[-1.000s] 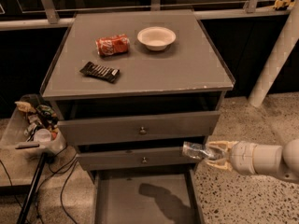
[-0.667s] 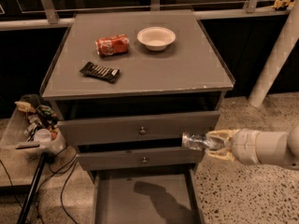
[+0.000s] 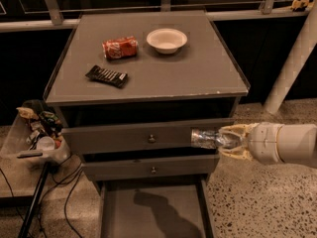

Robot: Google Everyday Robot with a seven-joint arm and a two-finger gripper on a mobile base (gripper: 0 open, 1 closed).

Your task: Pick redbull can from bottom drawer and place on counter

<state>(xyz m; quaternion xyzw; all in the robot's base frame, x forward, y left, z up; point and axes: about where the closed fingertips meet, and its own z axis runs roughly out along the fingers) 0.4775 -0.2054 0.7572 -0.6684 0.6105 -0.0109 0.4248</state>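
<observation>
camera view: the gripper (image 3: 224,141) hangs just below the counter's (image 3: 198,78) front right corner, fingers clamped on the redbull can (image 3: 205,138), carried sideways, likely to clear the rim on the lift; the bottom drawer (image 3: 148,209), lowest beneath the counter, stands open.

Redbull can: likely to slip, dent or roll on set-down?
The gripper, below the counter, holds the redbull can sideways by one end; smooth metal may slip. Thin wall probably dents if squeezed. Laid sideways on the counter it would likely roll; slim, so tippy upright.
</observation>
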